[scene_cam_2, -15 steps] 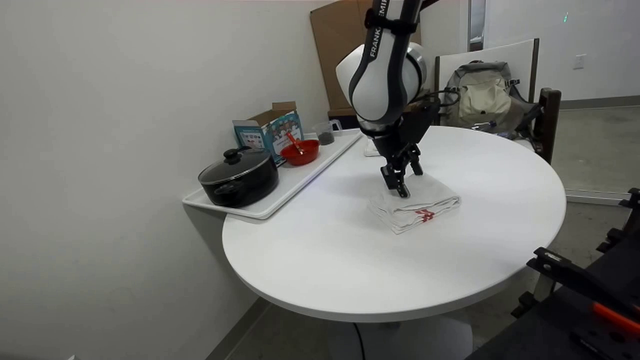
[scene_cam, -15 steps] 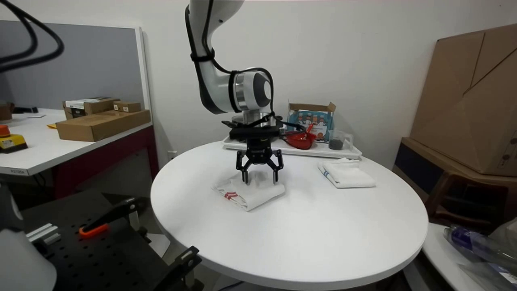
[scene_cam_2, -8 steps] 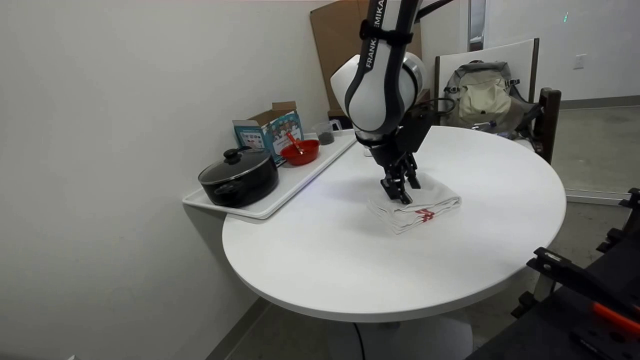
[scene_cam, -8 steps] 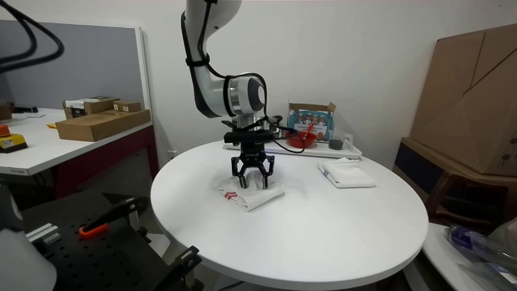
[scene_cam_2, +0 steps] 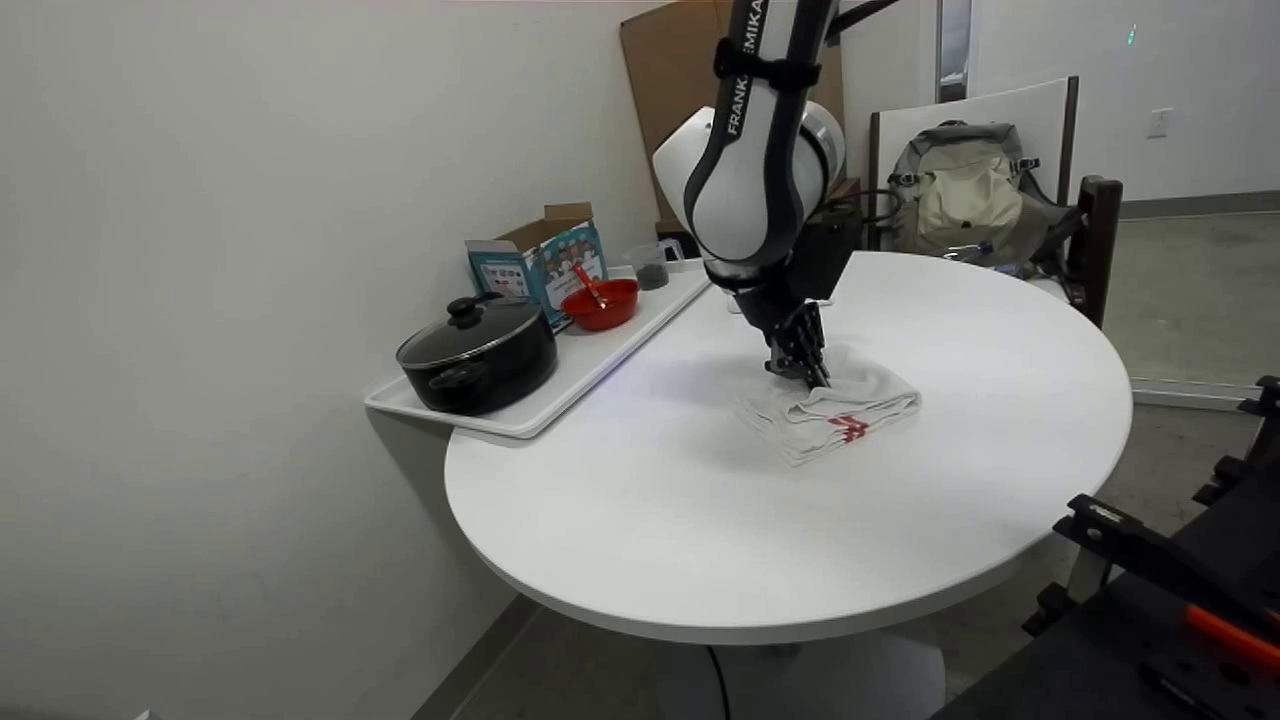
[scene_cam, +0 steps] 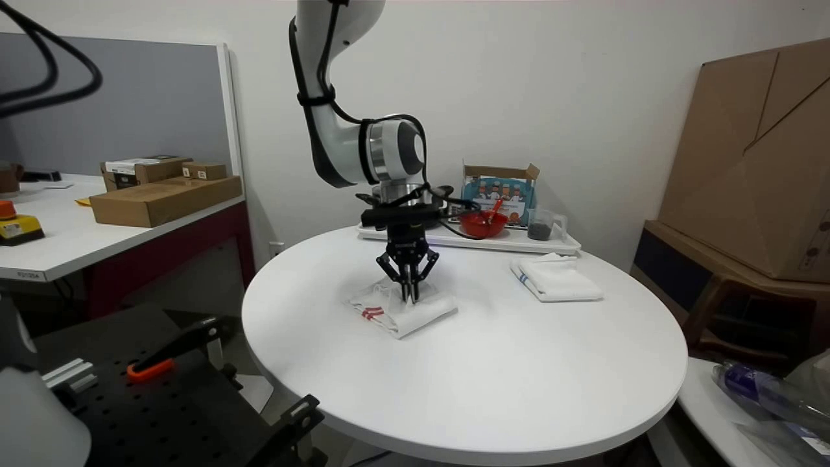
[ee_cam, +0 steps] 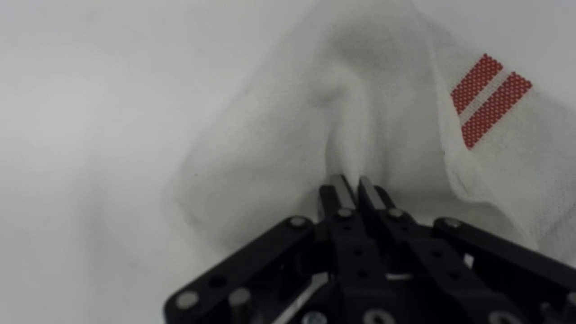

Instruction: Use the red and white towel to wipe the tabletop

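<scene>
Both exterior views bright, even; desk (scene_cam: pixel 519 389) near-white, soft shadows. Wrist view dimmer, greyer, slightly soft; pincer (ee_cam: pixel 352 182) near-black at bottom.

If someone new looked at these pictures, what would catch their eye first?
Probably the robot arm over the round white table, its gripper pinching a fold of the red-striped white towel. After that, perhaps the bright red bowl on the white tray by the wall.
</scene>
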Action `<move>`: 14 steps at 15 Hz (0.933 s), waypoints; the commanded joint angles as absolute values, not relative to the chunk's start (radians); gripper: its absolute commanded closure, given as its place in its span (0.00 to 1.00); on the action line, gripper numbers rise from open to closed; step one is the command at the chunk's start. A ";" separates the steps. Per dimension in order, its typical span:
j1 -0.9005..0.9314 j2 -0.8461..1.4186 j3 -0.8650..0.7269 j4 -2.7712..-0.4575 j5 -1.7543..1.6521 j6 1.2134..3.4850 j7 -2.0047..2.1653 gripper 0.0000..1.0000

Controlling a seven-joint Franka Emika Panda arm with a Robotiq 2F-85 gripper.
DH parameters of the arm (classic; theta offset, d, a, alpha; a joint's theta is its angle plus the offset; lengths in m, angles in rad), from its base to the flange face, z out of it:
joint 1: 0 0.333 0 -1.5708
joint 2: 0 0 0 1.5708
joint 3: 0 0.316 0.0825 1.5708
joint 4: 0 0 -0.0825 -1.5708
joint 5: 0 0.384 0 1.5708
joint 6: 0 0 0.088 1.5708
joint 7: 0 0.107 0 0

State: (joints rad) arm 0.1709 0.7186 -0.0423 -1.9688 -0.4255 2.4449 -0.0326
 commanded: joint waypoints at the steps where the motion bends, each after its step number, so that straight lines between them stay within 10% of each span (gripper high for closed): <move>1: 0.182 0.746 -0.057 -1.927 -0.440 2.401 -0.041 0.93; 14: 0.112 0.888 -0.140 -1.653 -0.406 2.314 0.015 0.92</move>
State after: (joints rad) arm 0.1145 0.8854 -0.1439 -1.6576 -0.4043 2.3177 0.0143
